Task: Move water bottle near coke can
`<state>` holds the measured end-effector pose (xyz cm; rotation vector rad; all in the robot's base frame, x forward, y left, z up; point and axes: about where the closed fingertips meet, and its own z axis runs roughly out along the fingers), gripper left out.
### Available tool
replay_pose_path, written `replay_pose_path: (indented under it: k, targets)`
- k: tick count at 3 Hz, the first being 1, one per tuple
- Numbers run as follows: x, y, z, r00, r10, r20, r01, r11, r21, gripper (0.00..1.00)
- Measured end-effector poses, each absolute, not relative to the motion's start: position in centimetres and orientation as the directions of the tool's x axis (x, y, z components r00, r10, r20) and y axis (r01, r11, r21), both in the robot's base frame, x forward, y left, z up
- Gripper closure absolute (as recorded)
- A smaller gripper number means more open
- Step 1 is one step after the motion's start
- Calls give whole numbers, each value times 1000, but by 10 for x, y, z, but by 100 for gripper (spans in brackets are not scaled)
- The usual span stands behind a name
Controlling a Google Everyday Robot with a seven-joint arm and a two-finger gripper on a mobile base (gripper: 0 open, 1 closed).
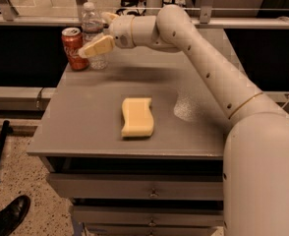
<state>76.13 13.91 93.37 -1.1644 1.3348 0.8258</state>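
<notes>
The water bottle (90,27) stands upright at the far left corner of the grey table (85,132), in the upper left of the frame. Its white cap is on. The red coke can (73,47) stands just to its left, so close that the two look to be touching or nearly so. The can is upright too, its silver top showing, and it is clearly the shorter of the pair.

The gripper (93,34) reaches in from the right and straddles the bottle. It is spread wide rather than clenched. One of its pale fingers (99,45) lies across the front of the bottle low down, its tip pointing toward the can. The other sits behind the bottle's shoulder, further up the frame. Whether the front finger actually presses on the plastic cannot be told.

The white arm (198,58) runs from the gripper diagonally down to the bulky body at the lower right edge.

Near the middle of the table lies a yellow sponge (137,117), flat and well apart from the bottle and can. A pale patch (186,107) marks the surface to its right. Drawers (149,188) sit below the tabletop, and a black shoe (9,220) shows on the speckled floor at the lower left corner.
</notes>
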Motion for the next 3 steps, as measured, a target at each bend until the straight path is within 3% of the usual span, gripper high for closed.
replay_pose_path:
  k: [1,3]
  targets:
    - [767,123,941,133,-188,-973,-942,283,-183,0]
    - [790,8,990,203,-332,-921,-863,385,-329,0]
